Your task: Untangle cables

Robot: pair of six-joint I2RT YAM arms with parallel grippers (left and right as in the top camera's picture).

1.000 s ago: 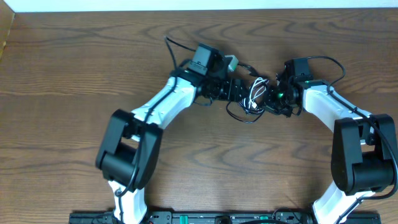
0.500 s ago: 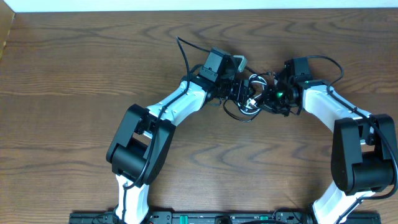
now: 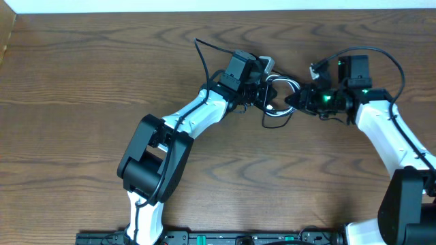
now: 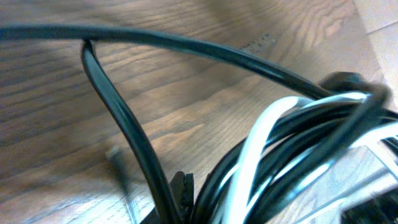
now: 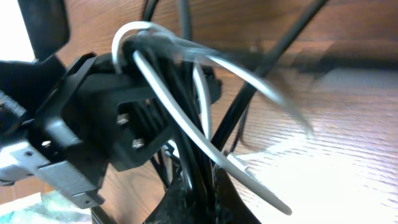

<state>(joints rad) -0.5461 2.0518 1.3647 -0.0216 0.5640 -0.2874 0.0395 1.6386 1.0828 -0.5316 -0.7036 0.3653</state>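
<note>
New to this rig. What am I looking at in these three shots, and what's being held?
Two white-and-black robot arms work at a wooden table. One picture is from a camera above; the other two are from cameras on each wrist, very close up. Between the arms is a tangled bundle of two thin cords, the black cable and the white cable. The left tool and right tool meet at the bundle from opposite sides. The wrist views show the loops pressed against the tools, but not clearly whether either is clamped shut.

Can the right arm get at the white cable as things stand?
Probably yes: the right pincer is already at the bundle where the white cable loops with the black cable, though the left pincer crowds it.
</note>
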